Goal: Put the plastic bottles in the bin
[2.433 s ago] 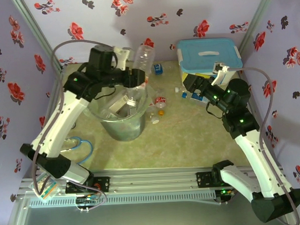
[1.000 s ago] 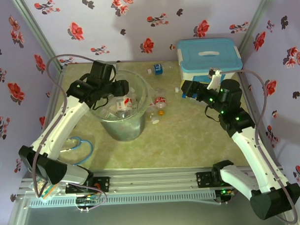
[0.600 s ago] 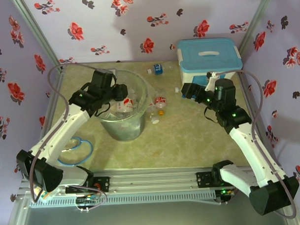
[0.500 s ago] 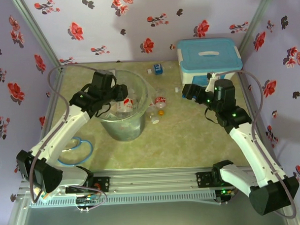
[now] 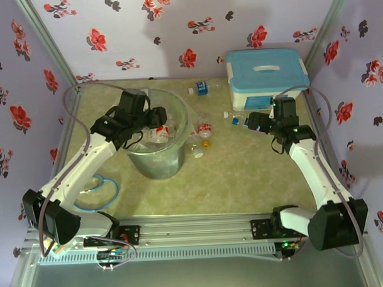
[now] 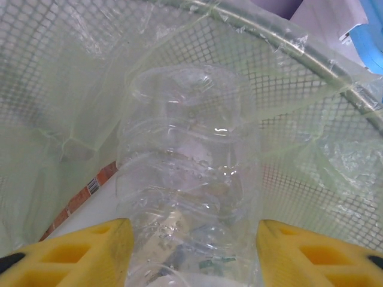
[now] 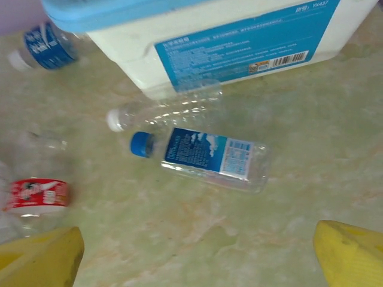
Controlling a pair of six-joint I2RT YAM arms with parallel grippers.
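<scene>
The left gripper [image 6: 191,233] has lowered into the bin [image 6: 287,45], pinching a clear bottle [image 6: 185,173] ready to drop, while the right gripper [image 7: 196,254], spread wide, has swung over a blue-capped bottle [image 7: 206,156] lying on the counter [image 7: 335,155].

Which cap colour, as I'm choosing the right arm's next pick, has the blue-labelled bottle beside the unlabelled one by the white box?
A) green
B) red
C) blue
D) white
C: the right wrist view shows a blue cap on that blue-labelled bottle.
</scene>
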